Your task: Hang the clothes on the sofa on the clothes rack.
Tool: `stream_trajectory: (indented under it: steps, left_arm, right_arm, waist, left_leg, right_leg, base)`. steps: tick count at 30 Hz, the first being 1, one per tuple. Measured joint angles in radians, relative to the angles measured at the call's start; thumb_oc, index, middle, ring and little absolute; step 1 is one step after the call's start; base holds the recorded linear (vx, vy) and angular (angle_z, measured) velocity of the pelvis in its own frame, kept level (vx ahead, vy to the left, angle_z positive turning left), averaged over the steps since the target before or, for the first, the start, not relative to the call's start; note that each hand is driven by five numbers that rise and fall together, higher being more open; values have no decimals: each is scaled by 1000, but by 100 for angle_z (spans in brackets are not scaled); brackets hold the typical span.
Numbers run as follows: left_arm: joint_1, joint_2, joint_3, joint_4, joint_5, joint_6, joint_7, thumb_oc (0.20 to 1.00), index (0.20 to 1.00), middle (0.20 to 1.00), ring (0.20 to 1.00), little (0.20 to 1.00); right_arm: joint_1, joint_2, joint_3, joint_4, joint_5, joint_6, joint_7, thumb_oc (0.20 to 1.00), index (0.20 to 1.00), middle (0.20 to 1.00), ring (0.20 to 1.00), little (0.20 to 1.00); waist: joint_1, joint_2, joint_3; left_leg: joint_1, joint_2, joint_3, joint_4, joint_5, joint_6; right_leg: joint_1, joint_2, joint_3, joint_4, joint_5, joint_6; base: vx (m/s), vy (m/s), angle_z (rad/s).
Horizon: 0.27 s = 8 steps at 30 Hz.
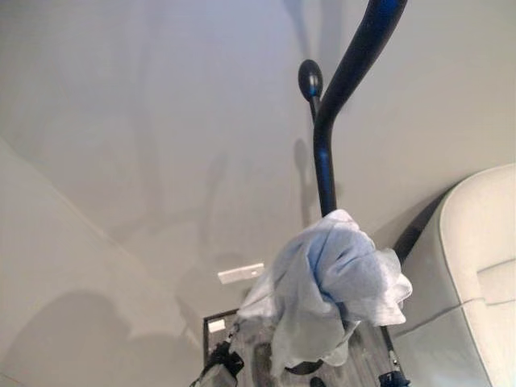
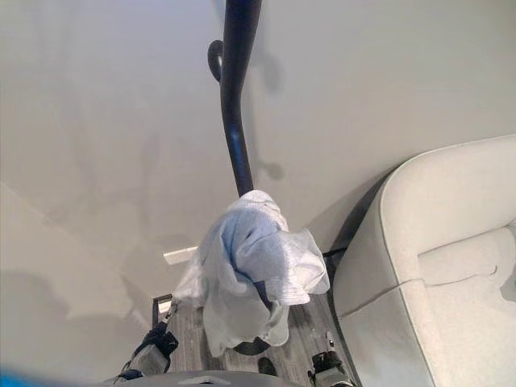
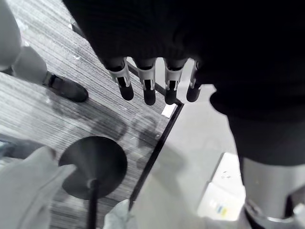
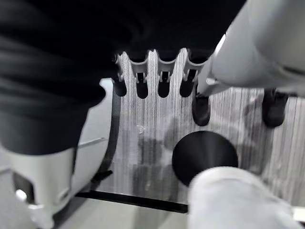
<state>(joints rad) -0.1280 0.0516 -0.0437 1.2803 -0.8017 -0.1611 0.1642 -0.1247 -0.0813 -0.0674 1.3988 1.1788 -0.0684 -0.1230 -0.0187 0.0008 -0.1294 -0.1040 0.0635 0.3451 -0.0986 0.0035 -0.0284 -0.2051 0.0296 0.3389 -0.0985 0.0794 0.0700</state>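
1 garment (image 1: pixel 330 282) on rack (image 1: pixel 324 161); 1 sofa (image 2: pixel 451 266)

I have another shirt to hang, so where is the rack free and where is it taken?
The upper black pole, its knob hook and the curved arm are bare. Crowded lower down: the light blue garment bunches around the pole, close beside the sofa.

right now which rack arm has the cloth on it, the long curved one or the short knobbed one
The long curved arm: the pale blue cloth is bunched over its lower part. The short knobbed arm behind it is bare.
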Motion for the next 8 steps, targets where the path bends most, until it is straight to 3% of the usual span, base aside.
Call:
stream_trajectory:
  steps: [8]
  left_arm:
    - [8, 13, 4, 28, 41, -1, -29, 1000, 1000, 1000, 1000, 1000]
  right_arm:
    - [1, -39, -2, -5, -101, -2, 2, 1000, 1000, 1000, 1000, 1000]
  waist:
    - [0, 15, 11]
  left_leg:
    - [2, 0, -2, -1, 0, 0]
  right_leg:
    - [3, 0, -4, -1, -1, -3]
  base:
    - [0, 0, 0]
